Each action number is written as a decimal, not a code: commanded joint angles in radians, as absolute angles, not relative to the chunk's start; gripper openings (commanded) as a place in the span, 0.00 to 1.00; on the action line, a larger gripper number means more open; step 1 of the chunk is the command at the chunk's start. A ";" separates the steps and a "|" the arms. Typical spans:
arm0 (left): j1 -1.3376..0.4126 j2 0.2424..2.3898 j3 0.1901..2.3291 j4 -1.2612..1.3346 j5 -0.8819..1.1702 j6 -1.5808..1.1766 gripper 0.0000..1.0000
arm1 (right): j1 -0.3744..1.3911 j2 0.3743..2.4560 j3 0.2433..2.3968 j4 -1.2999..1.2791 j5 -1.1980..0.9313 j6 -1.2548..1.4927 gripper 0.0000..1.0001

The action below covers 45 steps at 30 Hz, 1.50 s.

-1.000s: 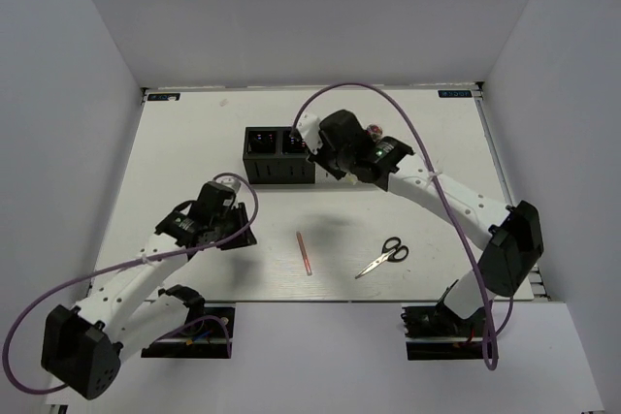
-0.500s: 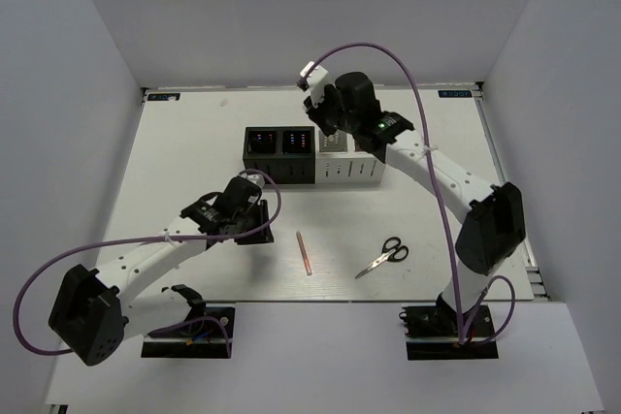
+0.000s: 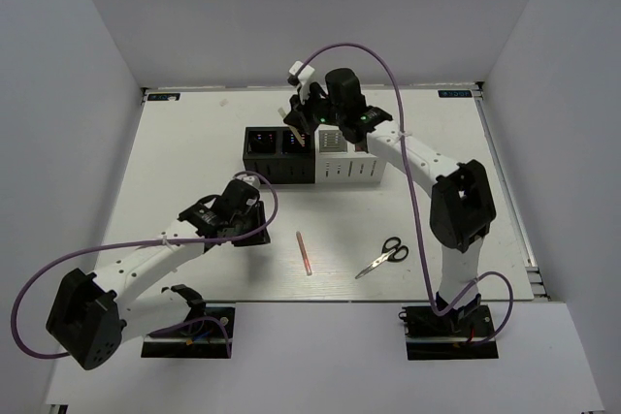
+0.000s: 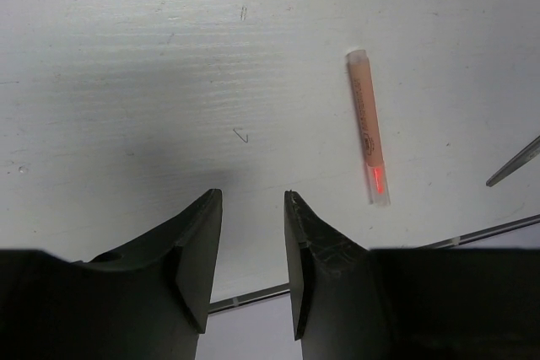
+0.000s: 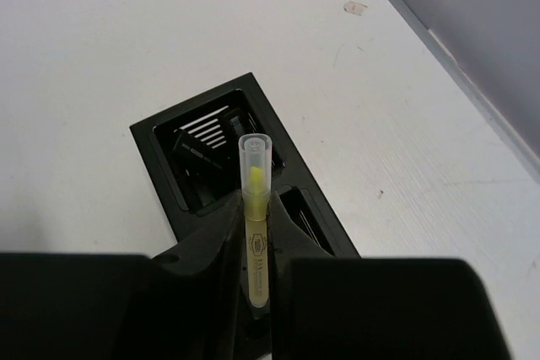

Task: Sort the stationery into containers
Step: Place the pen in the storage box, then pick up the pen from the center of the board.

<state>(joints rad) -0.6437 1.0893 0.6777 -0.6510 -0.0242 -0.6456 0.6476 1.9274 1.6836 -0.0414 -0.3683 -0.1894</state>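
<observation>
Since half a second ago our right gripper (image 5: 255,238) has swung toward 9 o'clock and now hangs over the two black containers (image 5: 160,151), clenched on the pale stick (image 5: 254,200). Our left gripper (image 4: 251,238) hovers released above the table (image 4: 126,56), the pink pencil (image 4: 368,126) lying at its 4 o'clock.

A clear-capped yellow marker (image 5: 256,225) is held over the black boxes (image 3: 277,172), with the white boxes (image 3: 349,172) adjoining. The pink stick (image 4: 369,126) and scissors (image 3: 382,257) lie flat, apart.

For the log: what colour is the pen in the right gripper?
Yellow pen, clear cap; right wrist view.
</observation>
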 commanded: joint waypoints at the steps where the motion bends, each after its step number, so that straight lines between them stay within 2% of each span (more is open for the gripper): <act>1: -0.649 1.085 0.672 -0.640 -0.035 -0.660 0.47 | 0.634 1.939 1.692 0.074 -0.469 -0.143 0.00; 4: -0.655 1.094 0.673 -0.632 -0.031 -0.663 0.48 | 0.624 1.948 1.661 0.115 -0.500 -0.123 0.00; 5: -0.655 1.098 0.675 -0.627 -0.032 -0.664 0.49 | 0.624 1.950 1.655 0.115 -0.503 -0.120 0.07; 6: -0.658 1.103 0.680 -0.626 -0.031 -0.663 0.49 | 0.623 1.954 1.646 0.115 -0.506 -0.121 0.19; 8: -0.664 1.114 0.690 -0.623 -0.031 -0.663 0.51 | 0.624 1.953 1.638 0.115 -0.503 -0.124 0.26; 15: -0.689 1.131 0.713 -0.624 -0.038 -0.666 0.51 | 0.614 1.957 1.609 0.124 -0.491 -0.137 0.30; 19: -0.698 1.140 0.721 -0.618 -0.038 -0.669 0.51 | 0.609 1.954 1.605 0.121 -0.486 -0.147 0.36; 22: -0.715 1.161 0.742 -0.612 -0.041 -0.670 0.51 | 0.606 1.936 1.592 0.115 -0.483 -0.158 0.36; 25: -0.732 1.193 0.761 -0.601 -0.046 -0.675 0.44 | 0.603 1.885 1.557 0.107 -0.483 -0.173 0.38; 26: -0.735 1.201 0.765 -0.598 -0.049 -0.676 0.42 | 0.601 1.852 1.542 0.106 -0.471 -0.185 0.35; 27: -0.750 1.209 0.768 -0.588 -0.049 -0.678 0.41 | 0.598 1.832 1.537 0.079 -0.454 -0.189 0.30; 28: -0.753 1.241 0.788 -0.583 -0.052 -0.683 0.39 | 0.597 1.772 1.536 0.058 -0.428 -0.193 0.20; 29: -0.758 1.253 0.796 -0.578 -0.055 -0.684 0.39 | 0.592 1.750 1.532 -0.028 -0.306 -0.192 0.00; 31: -0.778 1.308 0.833 -0.587 -0.080 -0.702 0.36 | 0.583 1.667 1.531 -0.090 -0.125 -0.183 0.00; 35: -0.807 1.437 0.932 -0.624 -0.118 -0.753 0.36 | 0.549 1.554 1.433 -0.369 -0.037 -0.228 0.00; 36: -0.814 1.457 0.949 -0.636 -0.148 -0.765 0.36 | 0.546 1.507 1.405 -0.397 -0.041 -0.229 0.20; 37: -0.822 1.477 1.004 -0.679 -0.156 -0.775 0.36 | 0.535 1.484 1.326 -0.428 -0.047 -0.227 0.29; 38: -0.824 1.538 1.024 -0.698 -0.185 -0.825 0.38 | 0.531 1.429 1.286 -0.437 -0.051 -0.219 0.34; 39: -0.825 1.560 1.047 -0.731 -0.207 -0.840 0.38 | 0.517 1.367 1.159 -0.449 -0.070 -0.216 0.34; 42: -0.836 1.657 1.130 -0.797 -0.238 -0.916 0.38 | 0.508 1.227 0.999 -0.466 -0.121 -0.187 0.27; 45: -0.841 1.744 1.212 -0.850 -0.261 -0.980 0.41 | 0.500 1.115 0.913 -0.479 -0.163 -0.158 0.27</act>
